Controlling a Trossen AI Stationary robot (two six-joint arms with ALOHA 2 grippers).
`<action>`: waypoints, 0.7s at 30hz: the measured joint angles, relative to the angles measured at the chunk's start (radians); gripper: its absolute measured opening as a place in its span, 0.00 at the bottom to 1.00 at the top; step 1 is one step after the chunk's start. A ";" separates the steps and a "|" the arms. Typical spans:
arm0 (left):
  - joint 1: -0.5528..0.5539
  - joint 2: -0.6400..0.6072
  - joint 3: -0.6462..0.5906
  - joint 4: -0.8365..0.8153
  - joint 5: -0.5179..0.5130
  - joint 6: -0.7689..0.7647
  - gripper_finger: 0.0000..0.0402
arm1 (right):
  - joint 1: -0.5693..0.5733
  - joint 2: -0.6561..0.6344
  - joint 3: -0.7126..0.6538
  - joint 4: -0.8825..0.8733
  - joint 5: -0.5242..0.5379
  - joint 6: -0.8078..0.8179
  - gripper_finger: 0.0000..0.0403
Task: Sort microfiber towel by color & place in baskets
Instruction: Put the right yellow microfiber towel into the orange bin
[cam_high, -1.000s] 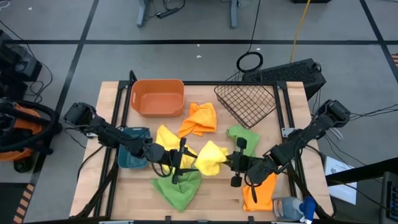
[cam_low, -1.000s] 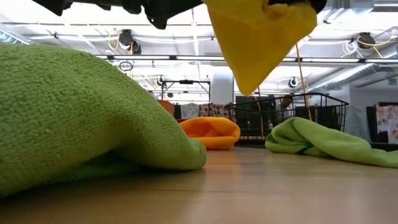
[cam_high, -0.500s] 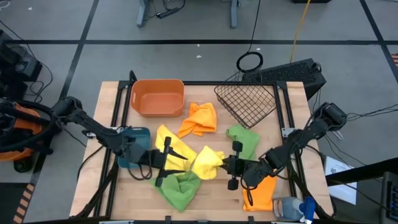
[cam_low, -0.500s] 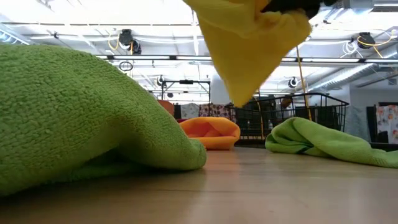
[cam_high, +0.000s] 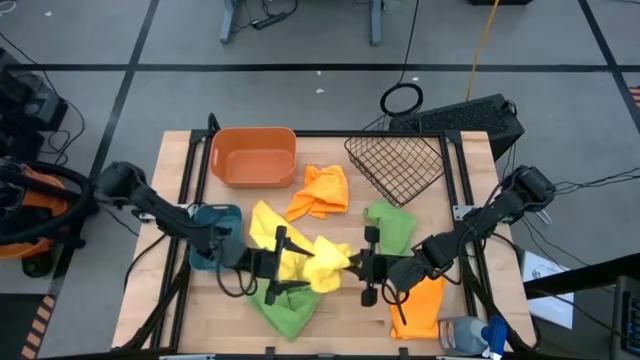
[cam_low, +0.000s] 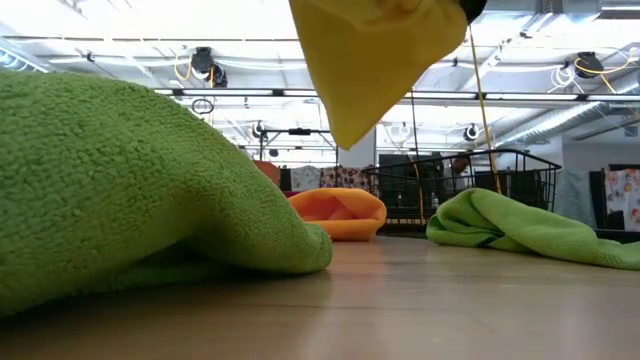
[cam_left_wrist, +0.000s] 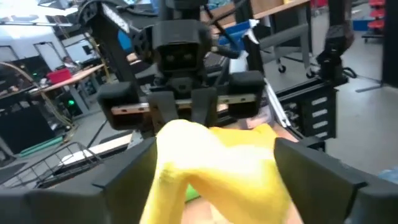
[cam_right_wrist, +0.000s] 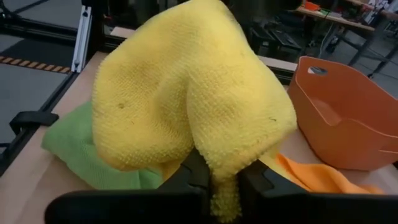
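Observation:
A yellow microfiber towel (cam_high: 322, 264) hangs in the air over the table's middle, shut in my right gripper (cam_high: 352, 267), which reaches in from the right. In the low view the yellow towel (cam_low: 378, 55) hangs clear of the wood. My left gripper (cam_high: 286, 265) faces it from the left, open. In the left wrist view its fingers (cam_left_wrist: 134, 171) stand on either side of the yellow towel (cam_left_wrist: 217, 168); whether they touch it I cannot tell. The orange tub (cam_high: 253, 156), wire-mesh basket (cam_high: 396, 166) and teal tub (cam_high: 207, 243) stand on the table. My right gripper pinches the yellow towel between its two fingers (cam_right_wrist: 189, 177) at a bunched fold (cam_right_wrist: 219, 163), several layers thick. It comes level from the table's right side. The towel is lifted clear, bulging up in front of the fingers and hanging below them.
A second yellow towel (cam_high: 266, 222) lies by the teal tub. Green towels lie at the near edge (cam_high: 285, 306) and right of centre (cam_high: 393, 224). Orange towels lie near the orange tub (cam_high: 320, 190) and at the near right (cam_high: 420, 306), beside a blue-capped spray bottle (cam_high: 470, 334).
My right gripper has carried the yellow towel toward the table's left, still shut on it and lifted clear. My left gripper drew back toward the left edge, then came back toward the towel.

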 joint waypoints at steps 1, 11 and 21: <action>0.008 0.010 0.000 0.009 -0.004 0.000 0.87 | -0.001 0.002 0.000 -0.004 -0.003 0.000 0.05; 0.090 0.099 0.000 0.008 0.051 0.008 0.91 | -0.002 0.010 0.000 -0.002 -0.027 0.009 0.06; 0.100 0.104 0.000 -0.043 0.117 0.081 0.50 | -0.002 0.010 0.000 0.005 -0.023 0.031 0.06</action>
